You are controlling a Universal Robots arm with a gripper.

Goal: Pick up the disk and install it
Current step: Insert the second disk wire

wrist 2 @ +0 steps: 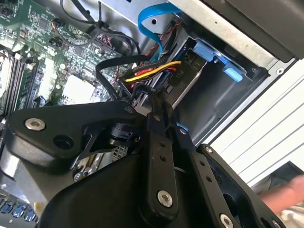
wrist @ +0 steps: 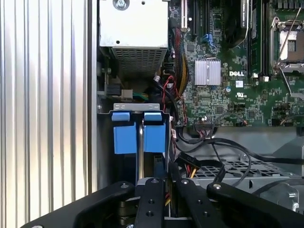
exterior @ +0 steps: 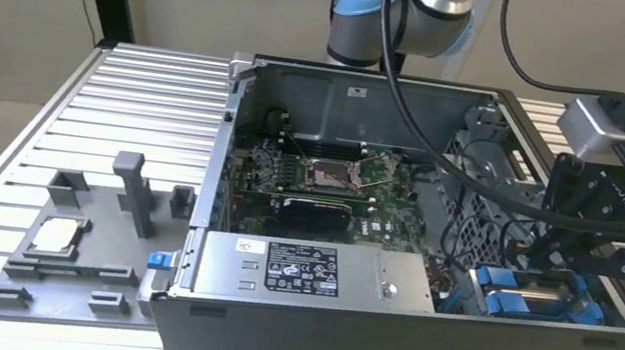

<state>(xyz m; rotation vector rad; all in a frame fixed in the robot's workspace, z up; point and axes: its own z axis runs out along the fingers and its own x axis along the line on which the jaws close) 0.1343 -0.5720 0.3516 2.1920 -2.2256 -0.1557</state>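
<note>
Slatted metal table (exterior: 120, 89) under open computer case (exterior: 336, 84); disk (wrist: 139, 135) already deep in bay at case corner, blue tabs showing; gripper (exterior: 589, 254) just above disk, grasp cannot tell; seating seems nearly finished

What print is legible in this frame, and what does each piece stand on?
Black-and-white label on the large silver box: too small to read.
White sticker on the grey case wall: too small to read.
White lettering on the green motherboard: a maker's mark only, left unquoted.

Cables (wrist: 199, 142) and case wall (exterior: 579, 337) hem the drive bay.
</note>
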